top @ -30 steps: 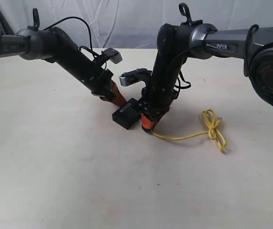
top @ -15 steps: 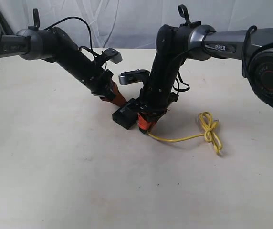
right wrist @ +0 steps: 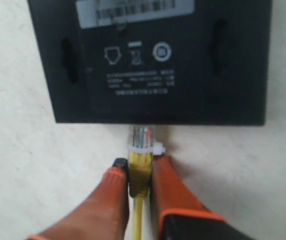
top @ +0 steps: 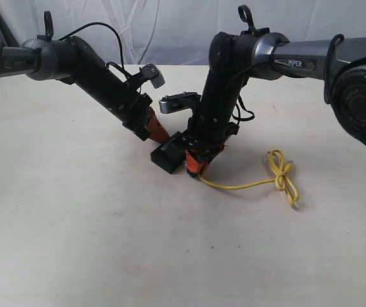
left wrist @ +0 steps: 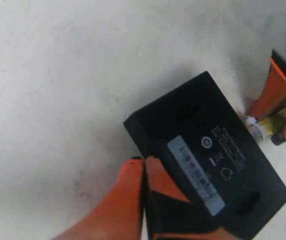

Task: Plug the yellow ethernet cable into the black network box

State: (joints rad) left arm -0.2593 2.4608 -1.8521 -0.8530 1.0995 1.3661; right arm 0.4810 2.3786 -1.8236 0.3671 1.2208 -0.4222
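While the closed left tool (left wrist: 144, 169) braces the box (top: 167, 157) at frame centre, the right tool (right wrist: 139, 172), pinching the cable (right wrist: 138, 220), should drive its plug (right wrist: 142, 137) straight in.

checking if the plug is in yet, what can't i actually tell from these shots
The black network box: the right wrist view shows only its top face; the side facing the plug is hidden, so seating is unclear.
Exterior view: the right tool covers where the yellow ethernet cable meets the box.
The label print: blurred in the left wrist view.
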